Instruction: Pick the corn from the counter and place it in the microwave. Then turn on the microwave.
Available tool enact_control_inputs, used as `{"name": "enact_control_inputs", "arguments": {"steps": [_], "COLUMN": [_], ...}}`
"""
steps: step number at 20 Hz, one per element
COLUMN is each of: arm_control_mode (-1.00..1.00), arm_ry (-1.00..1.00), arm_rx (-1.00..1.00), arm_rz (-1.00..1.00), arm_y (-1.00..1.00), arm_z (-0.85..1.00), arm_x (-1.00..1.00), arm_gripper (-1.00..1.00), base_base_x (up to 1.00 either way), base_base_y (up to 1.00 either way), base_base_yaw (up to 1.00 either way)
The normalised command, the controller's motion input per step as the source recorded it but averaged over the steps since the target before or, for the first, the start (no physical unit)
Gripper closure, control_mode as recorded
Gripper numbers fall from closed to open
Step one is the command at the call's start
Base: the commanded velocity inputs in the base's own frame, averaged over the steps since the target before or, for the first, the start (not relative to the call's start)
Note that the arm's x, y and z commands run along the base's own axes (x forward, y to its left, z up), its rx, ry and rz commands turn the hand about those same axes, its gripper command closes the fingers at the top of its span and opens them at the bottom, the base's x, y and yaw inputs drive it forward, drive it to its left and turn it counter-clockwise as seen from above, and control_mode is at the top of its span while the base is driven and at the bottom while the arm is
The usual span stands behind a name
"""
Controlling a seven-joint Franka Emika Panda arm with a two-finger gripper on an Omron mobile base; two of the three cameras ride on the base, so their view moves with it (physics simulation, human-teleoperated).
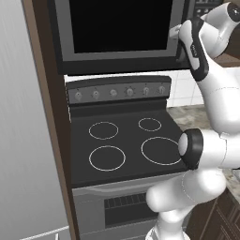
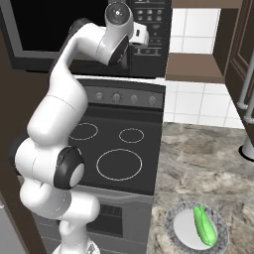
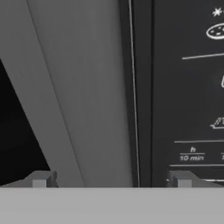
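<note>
Corn (image 2: 205, 225) lies on a small round plate (image 2: 179, 229) on the worktop (image 2: 203, 154), at the near right corner, well apart from the arm. Cob runs roughly front to back; green husk faces up, and the yellow end cannot be made out.

Claw (image 3: 111, 179) is up at the microwave (image 2: 149, 54), jaws spread wide, nothing between them. In the hand view its tips straddle the vertical bar handle (image 3: 87, 96), with the button panel (image 3: 192, 87) just to one side. Microwave door looks shut.

Handling, judged: cob should be light and fairly stiff, but rounded, with a smooth husk, so likely to roll or slip under a loose pinch. Best hold is across the middle of its length, fingers closing on the two long sides, coming from above. Plate rim sits close beside the cob; fingertips need to clear it on the way down. Moderate squeeze should do; little risk of damage.
</note>
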Motion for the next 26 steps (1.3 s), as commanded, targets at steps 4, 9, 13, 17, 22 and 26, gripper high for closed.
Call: {"name": "enact_control_inputs", "arguments": {"steps": [4, 9, 13, 17, 22, 26], "arm_control_mode": [-1.00, -1.00, -1.00, -1.00, -1.00, -1.00], "arm_ry": [0.00, 0.00, -0.01, 0.00, 0.00, 0.00], "arm_rx": [0.03, 0.01, 0.00, 0.00, 0.00, -0.01], "arm_rz": [0.00, 0.00, 0.00, 0.00, -0.02, -0.08], "arm_y": [-0.05, 0.00, 0.00, 0.00, 0.00, 0.00], "arm_z": [0.00, 0.00, 0.00, 0.00, 0.13, 0.26], "arm_x": [0.45, 0.27, -0.02, -0.09, -0.54, -0.98], "arm_gripper": [-1.00, 1.00, 1.00, 1.00, 1.00, 1.00], "base_base_x": [0.00, 0.00, 0.00, 0.00, 0.00, 0.00], "base_base_y": [0.00, 0.00, 0.00, 0.00, 0.00, 0.00], "base_base_yaw": [0.00, 0.00, 0.00, 0.00, 0.00, 0.00]}}
